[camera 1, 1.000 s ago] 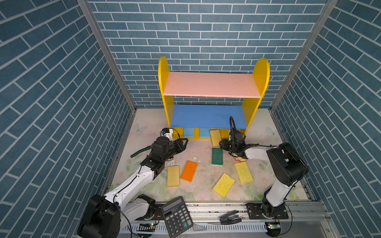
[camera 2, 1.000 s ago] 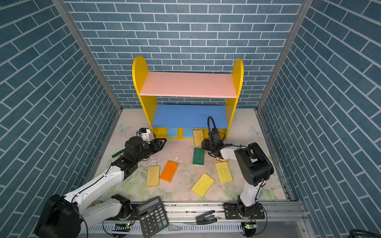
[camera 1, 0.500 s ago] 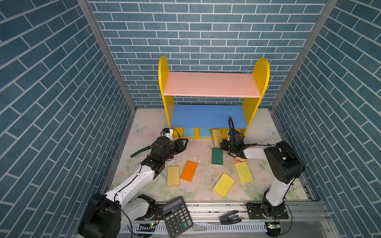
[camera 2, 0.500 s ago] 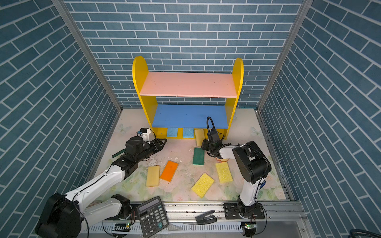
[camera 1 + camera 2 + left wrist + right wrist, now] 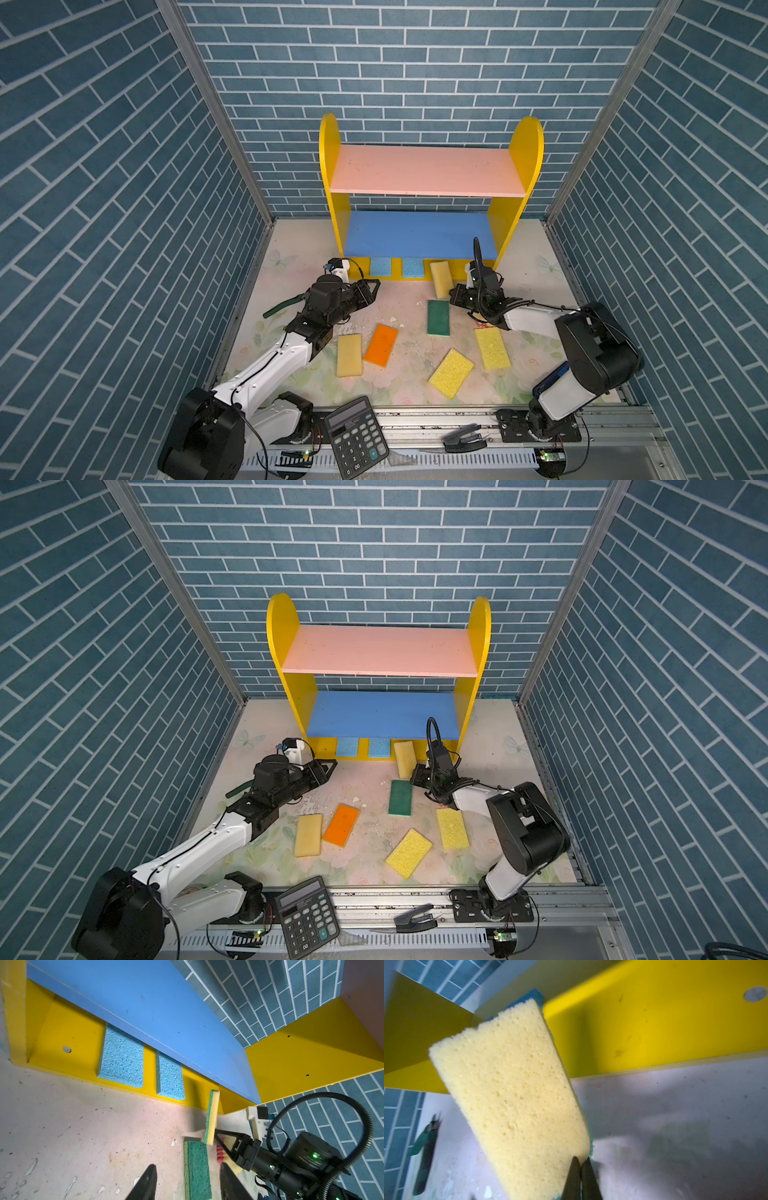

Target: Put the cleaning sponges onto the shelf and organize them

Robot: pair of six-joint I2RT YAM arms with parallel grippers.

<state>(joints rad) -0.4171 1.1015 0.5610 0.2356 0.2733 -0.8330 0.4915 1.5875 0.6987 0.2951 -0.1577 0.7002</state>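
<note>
Right gripper (image 5: 580,1167) pinches green-backed yellow sponge (image 5: 512,1095) by a corner; far end free for shelf base (image 5: 654,1032). Left gripper (image 5: 373,290) half-open, empty.

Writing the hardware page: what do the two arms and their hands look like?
Both arms match: white link shells between bulky black joint housings, on black bases mounted on a metal rail. Each black hand has open triangular-frame fingers: left hand, right hand. A ribbed black cable loops over the right wrist beside a white camera bracket; green status lights glow there.
</note>
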